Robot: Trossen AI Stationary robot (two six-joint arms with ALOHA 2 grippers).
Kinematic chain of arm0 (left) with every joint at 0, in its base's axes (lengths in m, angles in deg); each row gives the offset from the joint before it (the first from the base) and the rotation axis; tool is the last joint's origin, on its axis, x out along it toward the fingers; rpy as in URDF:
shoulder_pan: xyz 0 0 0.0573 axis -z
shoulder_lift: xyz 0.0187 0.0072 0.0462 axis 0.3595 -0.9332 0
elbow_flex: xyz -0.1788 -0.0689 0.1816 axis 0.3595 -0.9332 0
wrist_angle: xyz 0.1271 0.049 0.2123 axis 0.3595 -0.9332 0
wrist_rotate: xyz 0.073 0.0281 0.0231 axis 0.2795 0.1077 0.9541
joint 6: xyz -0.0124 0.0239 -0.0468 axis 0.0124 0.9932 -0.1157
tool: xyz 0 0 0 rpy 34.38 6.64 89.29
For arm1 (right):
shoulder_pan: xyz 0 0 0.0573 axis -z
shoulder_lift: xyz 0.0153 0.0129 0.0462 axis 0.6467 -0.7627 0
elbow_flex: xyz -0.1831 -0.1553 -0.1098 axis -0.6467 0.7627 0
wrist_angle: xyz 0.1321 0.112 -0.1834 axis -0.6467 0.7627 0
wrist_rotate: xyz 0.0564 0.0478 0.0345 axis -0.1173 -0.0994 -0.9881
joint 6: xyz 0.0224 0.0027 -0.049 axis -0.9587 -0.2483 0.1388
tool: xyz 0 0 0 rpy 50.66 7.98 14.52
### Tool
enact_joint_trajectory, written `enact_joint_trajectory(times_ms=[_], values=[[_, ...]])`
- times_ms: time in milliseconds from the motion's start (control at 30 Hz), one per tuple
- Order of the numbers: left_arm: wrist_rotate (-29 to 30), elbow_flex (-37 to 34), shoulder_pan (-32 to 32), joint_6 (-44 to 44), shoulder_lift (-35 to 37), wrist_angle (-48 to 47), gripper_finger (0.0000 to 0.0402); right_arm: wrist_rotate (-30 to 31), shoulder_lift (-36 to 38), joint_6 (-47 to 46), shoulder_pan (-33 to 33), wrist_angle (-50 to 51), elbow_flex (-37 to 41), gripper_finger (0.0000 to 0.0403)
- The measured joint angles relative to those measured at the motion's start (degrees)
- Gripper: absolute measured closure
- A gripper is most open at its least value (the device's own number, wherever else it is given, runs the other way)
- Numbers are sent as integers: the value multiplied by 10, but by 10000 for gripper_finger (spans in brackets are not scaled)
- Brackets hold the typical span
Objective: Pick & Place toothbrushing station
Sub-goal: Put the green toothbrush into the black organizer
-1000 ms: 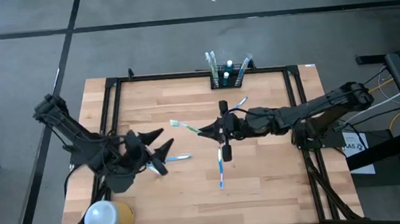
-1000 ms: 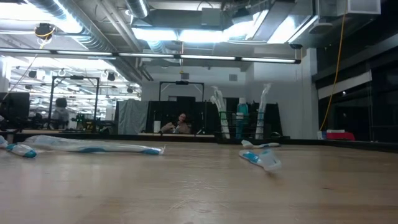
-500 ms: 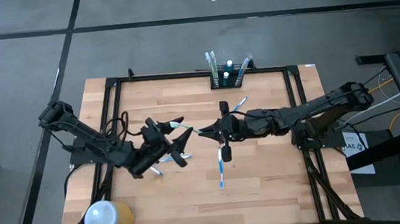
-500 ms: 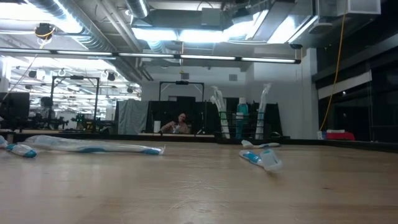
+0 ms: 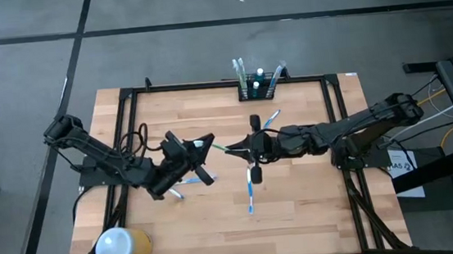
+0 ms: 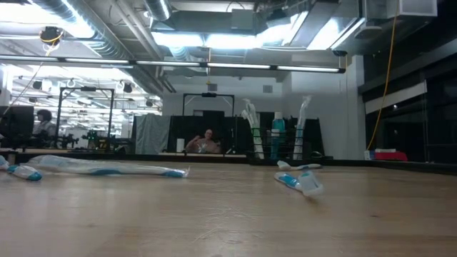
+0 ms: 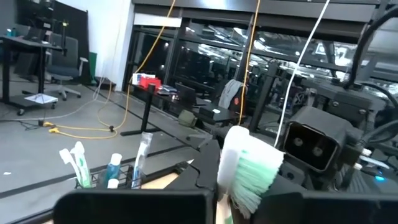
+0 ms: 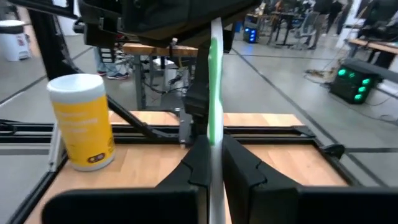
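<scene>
A white-and-green toothbrush (image 5: 222, 148) hangs above the table's middle, held at both ends. My left gripper (image 5: 201, 146) is shut on its head end and my right gripper (image 5: 243, 148) is shut on its handle. The brush's green bristles (image 7: 249, 177) fill the left wrist view. Its shaft (image 8: 215, 106) runs away from my right fingers in the right wrist view. The toothbrushing station (image 5: 258, 87), a black rack holding upright brushes and a tube, stands at the table's far edge and also shows in the low view (image 6: 278, 143). My left gripper holds the toothbrush just behind its bristle head (image 7: 239, 202), coming level from the table's left. The head sticks out past the fingers, which hide the place of contact. My right gripper pinches the handle (image 8: 214, 163) between its two fingers, level from the table's right, fingers along the brush. The brush is lifted clear.
A white-topped yellow cylinder (image 5: 120, 246) stands at the near left corner. Blue toothbrushes lie loose on the wood: one (image 5: 250, 192) near the middle, one (image 5: 271, 120) toward the rack, one (image 5: 184, 182) under my left arm. A black frame (image 5: 126, 111) borders the table.
My left gripper has gone up and toward the table's right and far side, to the head of the brush that my right gripper holds. It has turned its wrist and shut on that end. The brush has kept its place.
</scene>
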Motion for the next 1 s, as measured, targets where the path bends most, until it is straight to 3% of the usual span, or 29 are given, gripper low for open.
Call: enact_joint_trajectory(times_ms=[167,567,1000], values=[[-1,1,0,-3,2,3,382,13,6,17,12,-11,0,382],[-9,0,1,0,0,3,284,42,13,19,27,-36,-1,382],[24,0,-20,46,0,34,271,28,13,19,24,-39,-1,382]])
